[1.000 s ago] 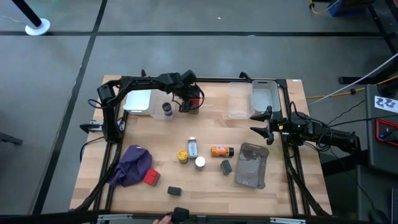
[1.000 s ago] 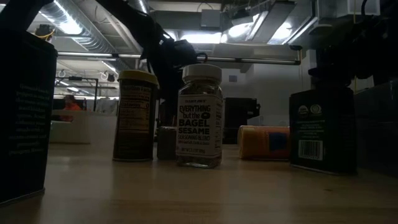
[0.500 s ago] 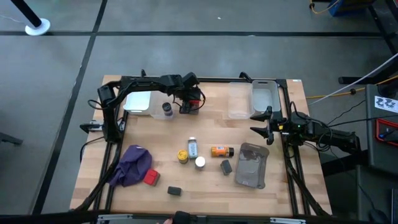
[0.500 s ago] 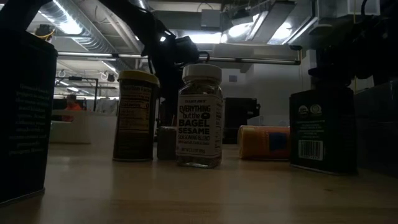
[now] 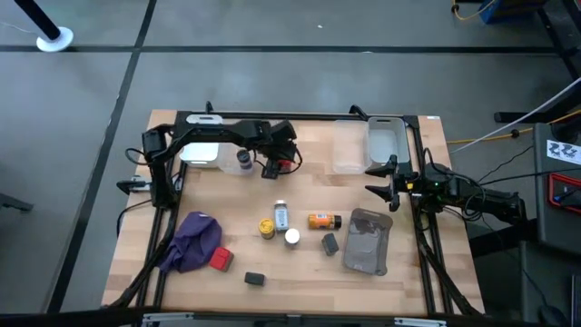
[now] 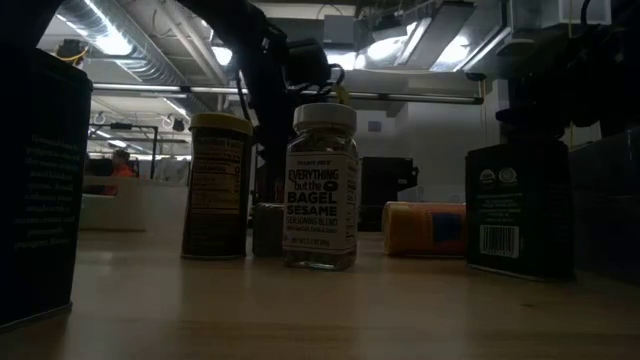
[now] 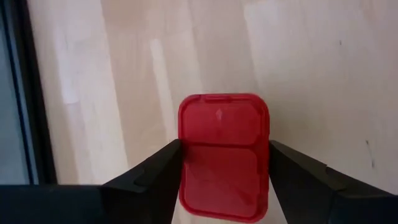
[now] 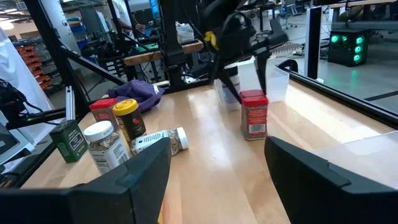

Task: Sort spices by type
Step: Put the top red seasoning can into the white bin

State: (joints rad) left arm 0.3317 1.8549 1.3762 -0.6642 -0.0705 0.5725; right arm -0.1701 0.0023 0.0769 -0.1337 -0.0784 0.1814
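My left gripper (image 5: 281, 163) is at the table's far middle, shut on a red-lidded spice container. The container also shows in the right wrist view (image 8: 254, 115). A dark jar (image 5: 243, 160) stands just to its left. At the table's middle are a lying white-capped bottle (image 5: 280, 215), a yellow-lidded jar (image 5: 266, 228), an upright white-capped bottle (image 5: 292, 237) and an orange bottle (image 5: 322, 221). Two dark grey blocks (image 5: 330, 243) (image 5: 255, 279) and a second red-lidded container (image 5: 221, 260) lie nearer the front. My right gripper (image 5: 377, 179) is open and empty at the right edge. My left gripper pinches the red-lidded container's top between its two fingers, one on each of two opposite sides of the lid (image 7: 184, 155). The fingers come from above, pointing down. The container stays upright; I cannot tell whether its base (image 8: 254, 135) is clear of the table.
A white tray (image 5: 201, 150) sits at the far left and two clear bins (image 5: 348, 145) (image 5: 388, 138) at the far right. A purple cloth (image 5: 192, 241) lies at the front left and a flat grey pouch (image 5: 368, 241) at the right. A person shows in the room beyond the table.
My left gripper has gone toward the table's near edge, away from the far rail, with the red-lidded container between its fingers. The container has moved with it and stays upright.
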